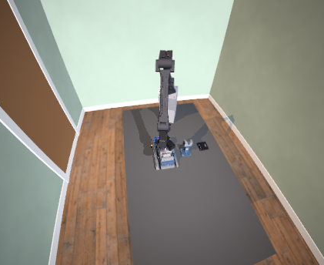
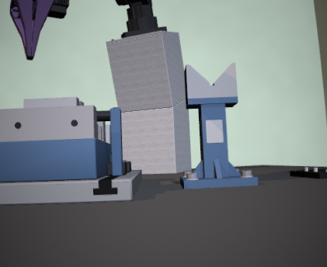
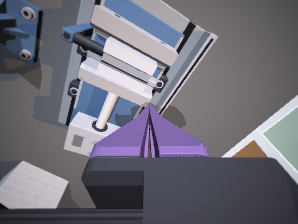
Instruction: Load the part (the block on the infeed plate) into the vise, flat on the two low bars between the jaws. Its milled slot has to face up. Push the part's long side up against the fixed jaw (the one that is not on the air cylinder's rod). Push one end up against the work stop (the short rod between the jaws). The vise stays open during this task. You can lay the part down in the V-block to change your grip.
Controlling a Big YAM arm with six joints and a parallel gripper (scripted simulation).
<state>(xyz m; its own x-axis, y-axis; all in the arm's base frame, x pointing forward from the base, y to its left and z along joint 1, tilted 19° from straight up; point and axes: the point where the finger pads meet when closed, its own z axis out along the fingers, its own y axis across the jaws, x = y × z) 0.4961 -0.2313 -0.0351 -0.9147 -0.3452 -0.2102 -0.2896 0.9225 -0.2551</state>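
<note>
The pale part point(image 2: 51, 102) point(image 3: 129, 56) lies between the vise jaws, its top above the fixed jaw point(image 2: 47, 124) point(image 3: 135, 34). The dark work stop point(image 2: 103, 116) point(image 3: 88, 44) reaches to one end of it; exact contact is too small to tell. The moving jaw point(image 3: 115, 82) is on the cylinder rod point(image 3: 106, 110), apart from the part. I cannot tell the slot's direction, nor whether the long side touches the fixed jaw. My purple gripper point(image 2: 29, 58) point(image 3: 149, 108) is shut and empty, above the vise. The infeed plate point(image 1: 202, 145) point(image 2: 315, 175) holds no block.
The V-block point(image 1: 187, 142) point(image 2: 211, 92) stands empty on its blue post, between vise and infeed plate. Its bolted base point(image 3: 18, 37) shows in the wrist view. The blue bracket point(image 2: 116, 141) point(image 3: 70, 34) carries the stop. A tall pale pedestal point(image 2: 146, 136) stands behind.
</note>
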